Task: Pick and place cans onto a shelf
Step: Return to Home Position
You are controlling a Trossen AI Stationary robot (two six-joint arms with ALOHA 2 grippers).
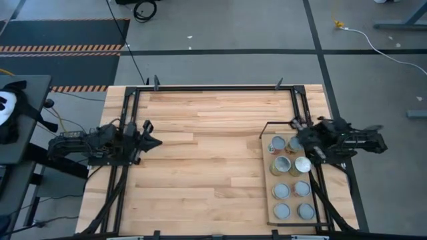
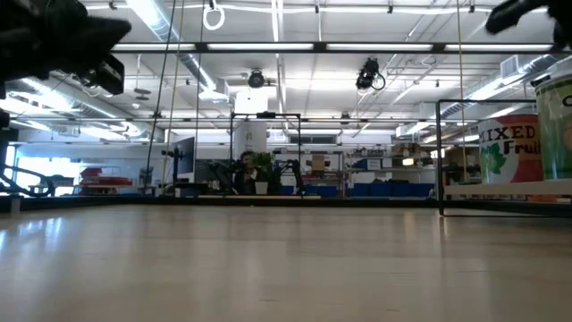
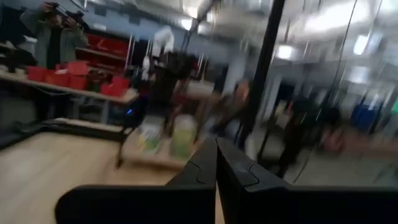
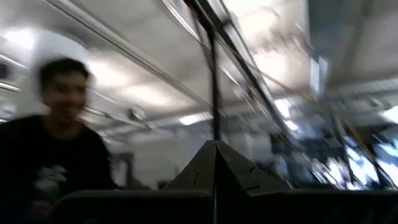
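High view: all eight cans point(image 1: 281, 191) sit on your shelf point(image 1: 291, 201), left gripper point(image 1: 157, 142) and right gripper point(image 1: 299, 135) clenched empty, so it looks done.

Tabletop point(image 1: 213, 153) centre open, cans point(image 1: 281, 191) crowd shelf point(image 1: 270, 200)

Silver-topped cans point(image 1: 281, 191) — upright on shelf point(image 1: 292, 201)
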